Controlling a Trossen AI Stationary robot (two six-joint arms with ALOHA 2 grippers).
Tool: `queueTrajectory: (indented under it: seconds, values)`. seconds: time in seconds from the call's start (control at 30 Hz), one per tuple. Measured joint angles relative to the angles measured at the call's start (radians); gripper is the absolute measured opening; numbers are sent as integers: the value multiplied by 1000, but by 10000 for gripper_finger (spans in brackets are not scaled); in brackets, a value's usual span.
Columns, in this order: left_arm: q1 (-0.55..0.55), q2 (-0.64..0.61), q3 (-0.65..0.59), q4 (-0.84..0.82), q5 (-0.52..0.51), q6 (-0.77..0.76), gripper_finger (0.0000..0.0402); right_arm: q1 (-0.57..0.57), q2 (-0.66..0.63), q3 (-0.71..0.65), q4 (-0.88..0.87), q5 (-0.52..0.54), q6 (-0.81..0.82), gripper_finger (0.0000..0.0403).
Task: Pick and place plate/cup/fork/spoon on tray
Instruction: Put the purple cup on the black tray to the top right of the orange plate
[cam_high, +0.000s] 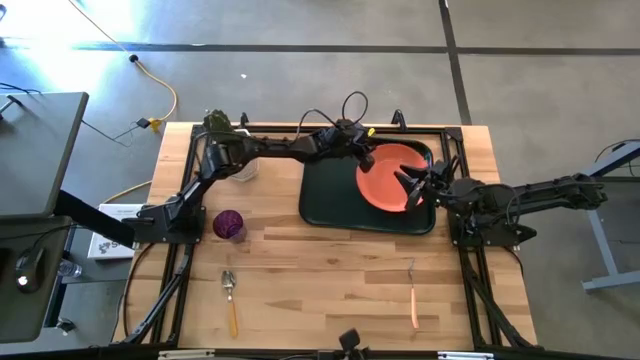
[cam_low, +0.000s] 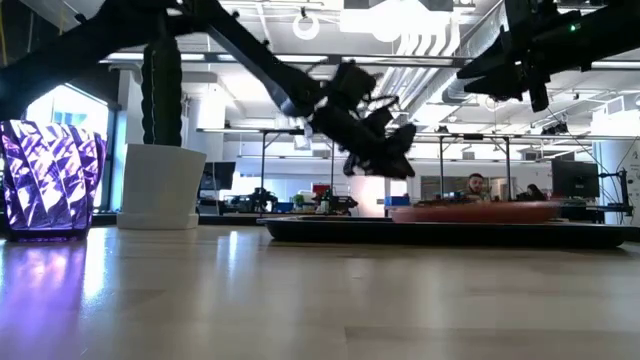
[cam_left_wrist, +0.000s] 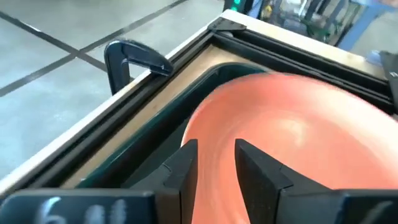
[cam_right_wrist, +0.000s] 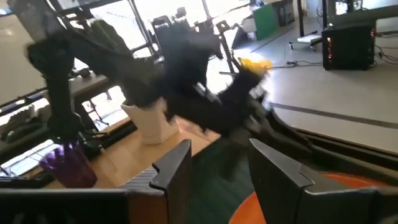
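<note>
Orange-red plate (cam_high: 386, 176) on green tray (cam_high: 325, 197)

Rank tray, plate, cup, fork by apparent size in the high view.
1. tray
2. plate
3. fork, longer than the cup but far thinner
4. cup
Fork versus cup is a close call.
</note>
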Motion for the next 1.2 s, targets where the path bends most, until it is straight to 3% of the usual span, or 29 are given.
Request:
queueTrajectory:
  seconds: [0.2,0.33,0.43,0.57,0.7,0.87,1.0,1.2]
  values:
    - [-10,-169,-38,-179,88,102,90,0,9,0,-27,3,37,149]
    - [-54,-325,-221,-101,209,102,63,1,42,0,7,-101,37,149]
    - [-101,-459,-403,-54,229,95,39,1,92,0,34,-198,36,149]
    - [-166,-651,-603,-67,175,85,21,2,194,0,103,-307,37,149]
    - [-233,-810,-736,-217,89,16,22,2,331,0,253,-440,85,149]
    - [-321,-969,-831,-405,-38,-87,34,-3,482,5,447,-418,53,149]
    - [-409,-1060,-900,-460,-131,-198,53,-27,533,64,422,-409,40,149]
    - [-539,-1188,-952,-614,-165,-395,93,-36,544,184,210,-415,77,149]
